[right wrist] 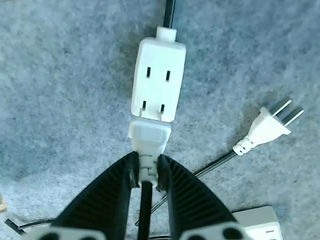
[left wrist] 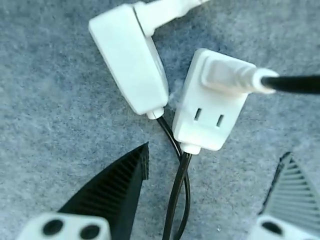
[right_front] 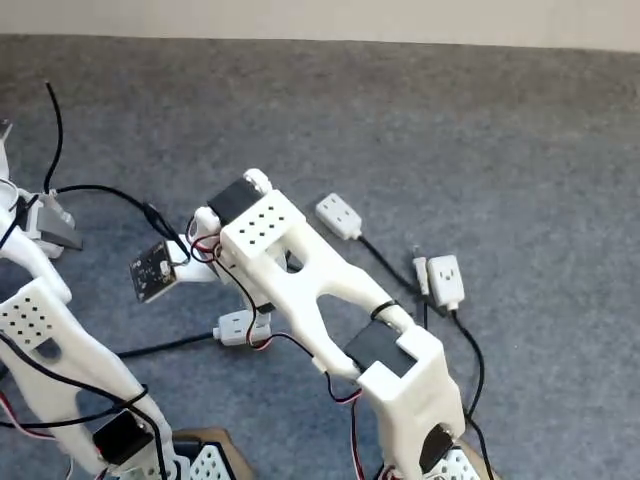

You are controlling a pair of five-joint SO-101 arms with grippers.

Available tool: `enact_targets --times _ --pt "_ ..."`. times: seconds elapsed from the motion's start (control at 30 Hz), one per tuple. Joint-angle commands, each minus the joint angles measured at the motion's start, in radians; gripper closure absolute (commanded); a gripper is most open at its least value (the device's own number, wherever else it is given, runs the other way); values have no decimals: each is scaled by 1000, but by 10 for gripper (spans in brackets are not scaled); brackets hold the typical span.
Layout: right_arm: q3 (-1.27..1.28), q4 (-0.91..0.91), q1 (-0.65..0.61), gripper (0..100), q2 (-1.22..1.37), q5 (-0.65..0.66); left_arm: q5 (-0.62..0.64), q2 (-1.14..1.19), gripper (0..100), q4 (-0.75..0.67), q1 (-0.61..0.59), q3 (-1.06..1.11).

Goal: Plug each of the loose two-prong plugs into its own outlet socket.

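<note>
Black right fingers (right wrist: 112, 195) are clamped on a white plug (right wrist: 149, 136) at a white outlet block (right wrist: 156, 75), left fingers (left wrist: 117, 187) spread; pushing home is probably needed.

Left gripper (left wrist: 216, 156) pointing down, fingers (left wrist: 120, 190) spread wide; right gripper (right wrist: 147, 162) low, pinched on plug (right wrist: 149, 137)

Worktop (right_front: 500, 130) is basically grey carpet. White sockets (right_front: 338, 215), black cords (right_front: 385, 265) and a loose plug (right wrist: 267, 127) lie scattered on it.

End plug (right wrist: 149, 136) against outlet block (right wrist: 157, 75), not seated, loose plug (right wrist: 265, 129) nearby
</note>
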Motion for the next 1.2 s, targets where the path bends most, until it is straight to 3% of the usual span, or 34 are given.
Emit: enact_targets --times 0.0,0.73,1.17 --pt "-5 16 -12 994 -19 8 -5 -15 617 11 -10 -36" --pt "38 -48 -42 994 79 -37 -5 -12 617 11 -10 -35" --pt "30 -97 -94 994 231 -175 -3 -15 617 12 -12 -36"
